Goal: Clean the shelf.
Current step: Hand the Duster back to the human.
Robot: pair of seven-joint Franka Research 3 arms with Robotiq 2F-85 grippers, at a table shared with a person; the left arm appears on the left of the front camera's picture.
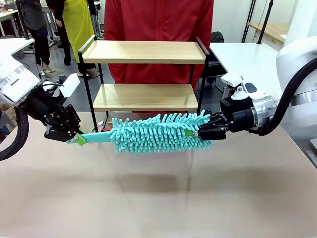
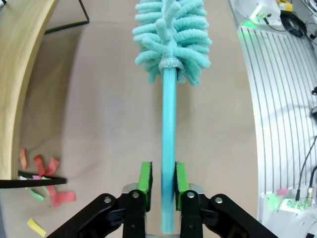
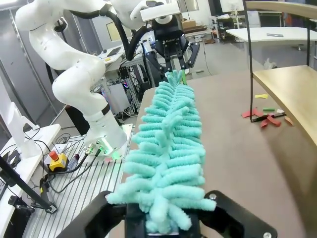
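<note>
Above the table: duster (image 1: 158, 133) is held level between both arms, clear of the shelf (image 1: 143, 74).
Left gripper (image 1: 80, 139): opening around the smooth turquoise handle.
Right gripper (image 1: 197, 133): appears closed on the duster's tip; chenille fronds hide its pads.
Shelf: far side; pale wood boards, thin black frame.
Progress: wiping not begun; paper scraps (image 2: 47, 181) lie by its legs.

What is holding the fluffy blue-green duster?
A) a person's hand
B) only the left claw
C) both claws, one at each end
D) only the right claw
D: the left claw is opening around the handle end of the duster, and the right claw grips its fluffy tip, so it hangs between them in front of the shelf.
</note>
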